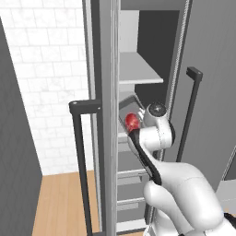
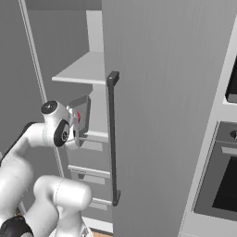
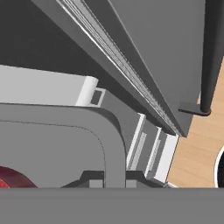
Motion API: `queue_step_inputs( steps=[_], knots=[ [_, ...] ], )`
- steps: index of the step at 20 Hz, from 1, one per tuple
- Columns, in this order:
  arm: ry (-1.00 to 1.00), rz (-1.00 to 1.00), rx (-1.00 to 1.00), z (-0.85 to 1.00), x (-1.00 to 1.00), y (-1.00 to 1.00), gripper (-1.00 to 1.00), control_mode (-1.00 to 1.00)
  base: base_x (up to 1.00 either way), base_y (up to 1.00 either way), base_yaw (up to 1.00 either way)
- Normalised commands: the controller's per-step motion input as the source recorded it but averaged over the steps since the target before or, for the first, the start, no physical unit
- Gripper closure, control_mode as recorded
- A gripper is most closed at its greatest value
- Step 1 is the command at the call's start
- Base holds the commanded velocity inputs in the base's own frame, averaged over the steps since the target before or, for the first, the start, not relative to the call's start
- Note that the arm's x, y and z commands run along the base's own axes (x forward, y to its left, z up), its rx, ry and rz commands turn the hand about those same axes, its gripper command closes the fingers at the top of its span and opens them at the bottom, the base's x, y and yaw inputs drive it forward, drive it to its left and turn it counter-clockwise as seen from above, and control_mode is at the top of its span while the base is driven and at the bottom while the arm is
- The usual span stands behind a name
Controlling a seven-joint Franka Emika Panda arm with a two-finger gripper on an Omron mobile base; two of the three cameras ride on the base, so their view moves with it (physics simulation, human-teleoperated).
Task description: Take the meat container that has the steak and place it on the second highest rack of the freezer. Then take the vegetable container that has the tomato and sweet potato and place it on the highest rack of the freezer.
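The meat container (image 1: 130,110), a grey tray with the red steak (image 1: 132,121) lying in it, is held tilted inside the open freezer, just below the white rack (image 1: 138,69) and above the drawer fronts (image 1: 129,177) beneath that rack. The end effector (image 3: 108,181) is pressed together on the container's rim, a thin pinch at one edge with the rest of the tray hanging off it.

That edge grip is the first risk: with the tray canted, the steak could slide toward the low side and tip out, or the tray could twist in the pinch. Below the white rack the opening looks tight, so a corner of the container could catch the door edge (image 1: 107,115) or the lip of the rack it is meant for. Judging which level counts as second highest is also uncertain from here; setting it a level off would spoil the task. Releasing before the tray sits flat would likely drop it onto the drawers.
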Motion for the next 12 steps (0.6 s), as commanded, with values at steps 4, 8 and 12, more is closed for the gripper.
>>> queue_step_inputs(
  steps=[4,8,12],
  knots=[
    [0.00,-0.04,0.08,-0.14,0.57,0.00,1.00,-1.00,0.00,0.00,0.00],
    [0.00,-0.05,0.06,-0.19,0.51,0.00,1.00,-1.00,0.00,0.00,0.00],
    [0.01,-0.08,0.01,-0.22,0.59,0.00,1.00,-1.00,0.00,0.00,0.00]
  ],
)
